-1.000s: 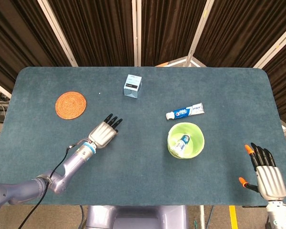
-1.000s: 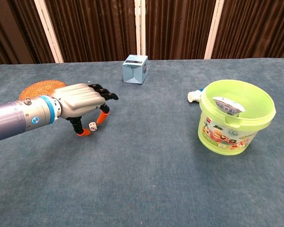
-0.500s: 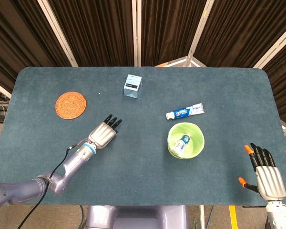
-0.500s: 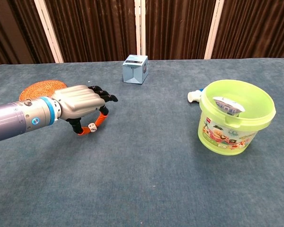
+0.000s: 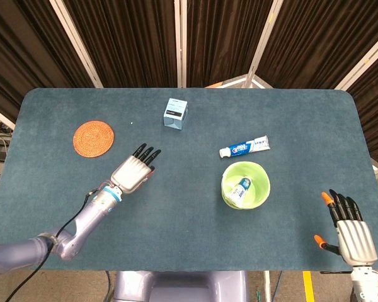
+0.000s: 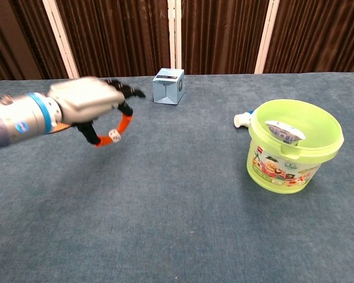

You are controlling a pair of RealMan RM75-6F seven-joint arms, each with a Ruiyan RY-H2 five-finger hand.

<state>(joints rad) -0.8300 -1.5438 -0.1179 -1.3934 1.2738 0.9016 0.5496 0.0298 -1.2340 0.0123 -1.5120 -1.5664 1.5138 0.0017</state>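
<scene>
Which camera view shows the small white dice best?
The chest view: the dice shows clearly there, pinched between the orange fingertips of the left hand. In the head view, the back of that hand covers it completely.

The toothpaste tube (image 5: 244, 148) lying on the table (image 5: 302, 126) bears a blue brand logo that looks like "Crest", though it is too small to be sure. The green bucket (image 6: 294, 152) carries a cartoon label, and the small blue box (image 6: 168, 86) a round mark; neither is readable
</scene>
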